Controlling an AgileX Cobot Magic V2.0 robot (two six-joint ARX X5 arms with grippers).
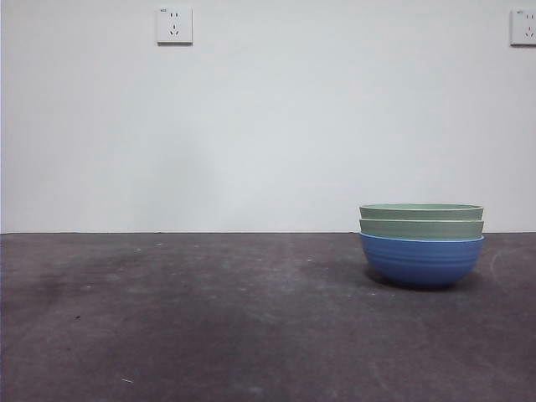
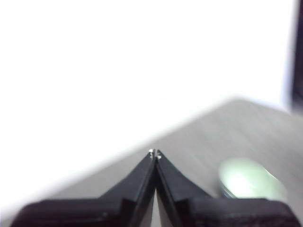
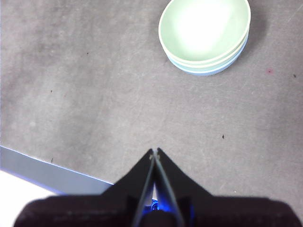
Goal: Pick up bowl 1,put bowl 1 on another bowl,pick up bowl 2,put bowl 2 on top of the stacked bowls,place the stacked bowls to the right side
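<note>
No legible text, label, brand, number or sign appears in any view. The left wall socket [image 1: 174,26] carries a small dark mark at its top left corner, too small to read; the right wall socket [image 1: 523,27] carries a similar unreadable mark. The stacked bowls [image 1: 421,244] bear no visible print

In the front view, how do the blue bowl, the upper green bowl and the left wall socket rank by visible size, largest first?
1. blue bowl
2. upper green bowl: only its rim band shows
3. left wall socket: farther away, so its true size is unsure
</note>
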